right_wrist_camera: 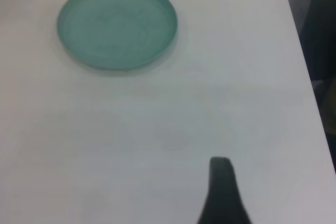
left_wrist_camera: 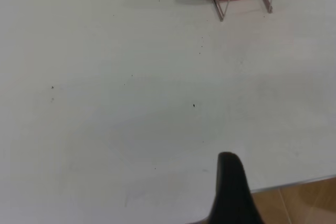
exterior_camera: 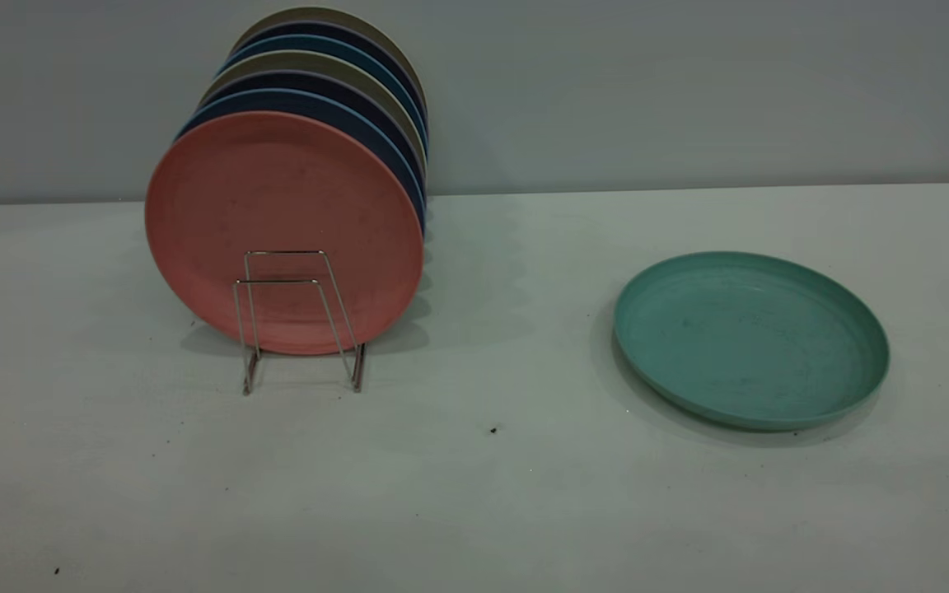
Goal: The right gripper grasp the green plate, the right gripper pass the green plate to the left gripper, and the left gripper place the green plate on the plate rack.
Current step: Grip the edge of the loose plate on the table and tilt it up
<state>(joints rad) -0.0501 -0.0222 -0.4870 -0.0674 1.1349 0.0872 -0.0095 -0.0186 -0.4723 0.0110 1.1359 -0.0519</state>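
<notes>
Nearest the exterior camera is bare table (exterior_camera: pixel 474 511), marked by a few dark specks. On its right side the green plate (exterior_camera: pixel 750 338) lies flat. Well apart to the left stands the rack (exterior_camera: pixel 300 317), whose front wire loops are free, and behind them a pink plate (exterior_camera: pixel 283 231) stands upright with dark blue and olive plates in a row behind it. Neither arm shows in this view.

From the left wrist, one black finger of the left gripper (left_wrist_camera: pixel 233 192) shows over the table near its edge, with the rack's feet farther off; whether it is open cannot be told.

From the right wrist, one finger of the right gripper (right_wrist_camera: pixel 223 192) hangs over bare table, well apart from the green plate; its state cannot be told either.
</notes>
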